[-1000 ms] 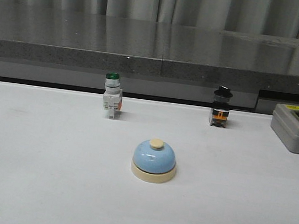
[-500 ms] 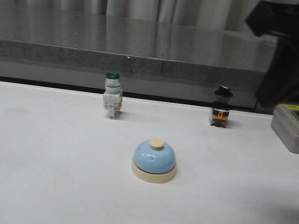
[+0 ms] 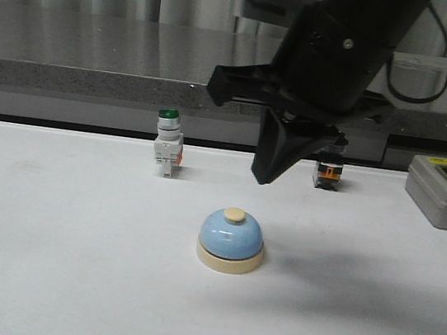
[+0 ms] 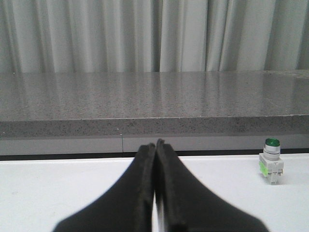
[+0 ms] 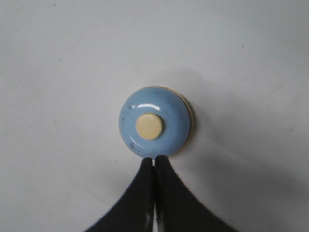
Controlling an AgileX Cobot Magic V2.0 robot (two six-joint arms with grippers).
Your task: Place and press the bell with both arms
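Observation:
The light-blue bell with cream base and cream button stands on the white table, near the middle. My right arm reaches in from the upper right; its gripper is shut and points down, hanging above and just behind the bell. In the right wrist view the shut tips sit at the edge of the bell, seen from above. My left gripper is shut and empty, well above the table, and does not show in the front view.
A green-capped white push-button switch stands behind the bell to the left; it also shows in the left wrist view. A black-capped switch is partly hidden by the right arm. A grey box with a red button sits far right. A grey ledge runs along the back.
The right arm came in from the upper right and now hangs over the table, its shut gripper just above the bell. The bell has not moved.

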